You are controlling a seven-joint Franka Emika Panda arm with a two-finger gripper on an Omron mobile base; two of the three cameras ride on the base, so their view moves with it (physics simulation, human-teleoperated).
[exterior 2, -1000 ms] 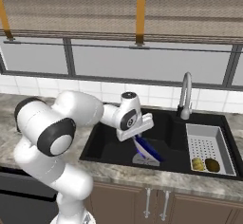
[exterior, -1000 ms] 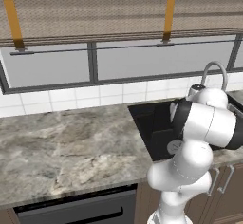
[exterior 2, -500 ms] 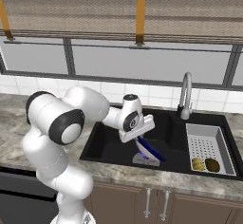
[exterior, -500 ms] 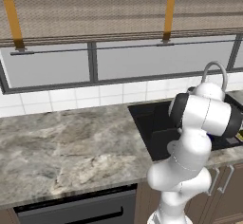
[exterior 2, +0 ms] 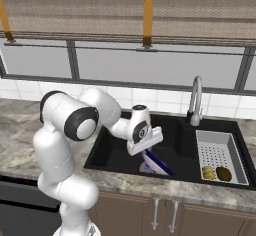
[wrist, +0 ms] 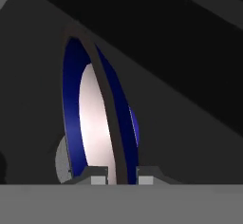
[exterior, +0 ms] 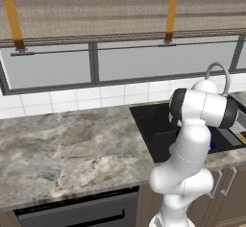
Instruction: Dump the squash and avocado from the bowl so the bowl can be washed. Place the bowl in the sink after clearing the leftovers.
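Our gripper [wrist: 122,179] pinches the rim of one bowl [wrist: 90,123], tilted on edge just ahead; beyond sit one squash [exterior 2: 208,172] and one avocado [exterior 2: 224,174].

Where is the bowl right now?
In the right base view, the bowl is tilted on edge inside the sink, under the gripper, left of the tray.

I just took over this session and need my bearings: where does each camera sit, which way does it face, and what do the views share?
Left base view: behind the arm's left, facing the window across counter and sink; arm at lower right.
Right base view: behind its right, facing sink, faucet, tray; arm at left.
Hand view: on the hand, looking into the basin along the end effector, gripping the tilted bowl.
Shared: bowl, sink.
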